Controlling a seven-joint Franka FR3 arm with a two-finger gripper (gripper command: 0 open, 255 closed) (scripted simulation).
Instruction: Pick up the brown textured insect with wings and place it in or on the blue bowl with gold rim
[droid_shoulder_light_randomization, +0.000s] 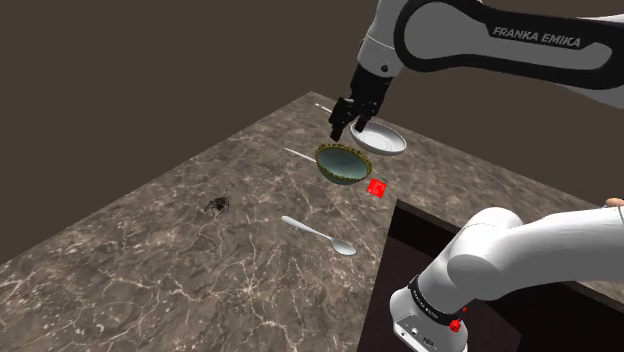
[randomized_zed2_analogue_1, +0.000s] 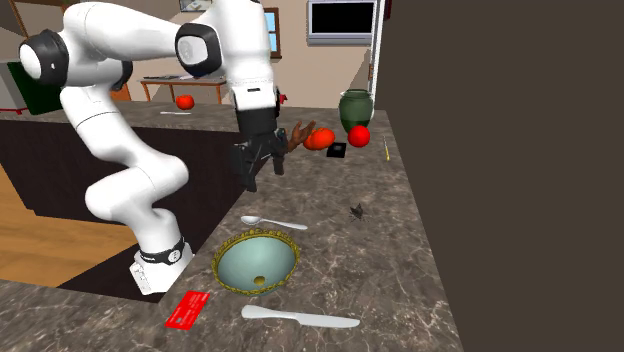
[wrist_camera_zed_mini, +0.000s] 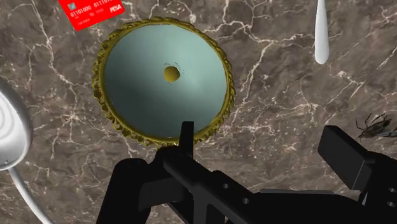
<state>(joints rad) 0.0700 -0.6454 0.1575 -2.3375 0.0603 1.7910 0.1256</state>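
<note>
Two black fingers (wrist_camera_zed_mini: 347, 156) of the end effector (wrist_camera_zed_mini: 259, 139) stand wide apart with nothing between them: you have it released and empty. In the shoulder view the end effector (droid_shoulder_light_randomization: 347, 128) hangs above the far rim of the bowl (droid_shoulder_light_randomization: 340, 164), clear of it. In the second exterior view you find the end effector (randomized_zed2_analogue_1: 264, 176) over the counter (randomized_zed2_analogue_1: 400, 260), just beyond the bowl (randomized_zed2_analogue_1: 257, 262).

The bowl (wrist_camera_zed_mini: 164, 76) is pale blue-green inside, with an ornate gold rim and a small gold spot at its centre. It rests on the dark, white-veined marble counter.

The insect (droid_shoulder_light_randomization: 217, 206), a small dark winged body with thin legs, lies on the counter well apart from the bowl. You find it to the bowl's lower left in the shoulder view and, as the insect (randomized_zed2_analogue_1: 356, 211) shows in the second exterior view, to the bowl's upper right. In the wrist view the insect (wrist_camera_zed_mini: 375, 126) lies beyond the finger that stands farther from the bowl.

A red card (randomized_zed2_analogue_1: 187, 308) lies near the bowl, on the side away from the insect. A white spoon (randomized_zed2_analogue_1: 272, 222) lies just beside the bowl's rim. A white knife (randomized_zed2_analogue_1: 300, 317) lies near the bowl, toward the second exterior view's lower edge. A white dish (droid_shoulder_light_randomization: 382, 138) sits just beside the bowl, to its upper right in the shoulder view.
</note>
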